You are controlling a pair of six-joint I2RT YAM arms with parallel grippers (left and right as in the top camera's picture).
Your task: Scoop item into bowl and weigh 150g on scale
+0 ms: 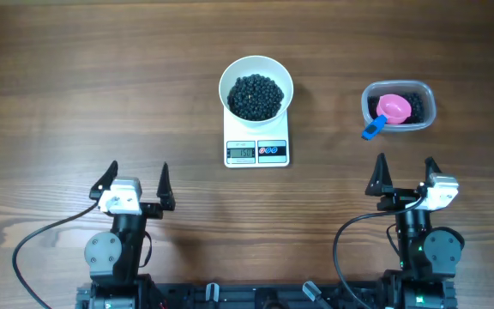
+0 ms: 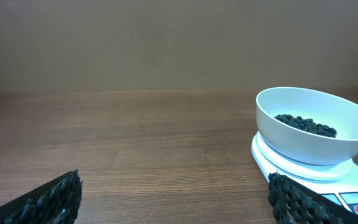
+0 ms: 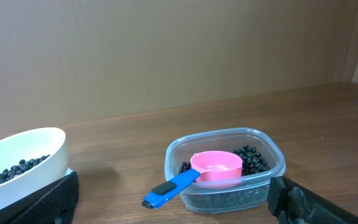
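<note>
L fingers spread wide, holding nothing, above the desk at front-left. Center: white bowl sits on the scale, w/ black beans covering its bottom; display digits too small to read. Right: clear plastic tub w/ more beans, pink scoop lying inside, its blue handle poking out over the rim. R fingers wide too, empty, in front of the tub.
</note>
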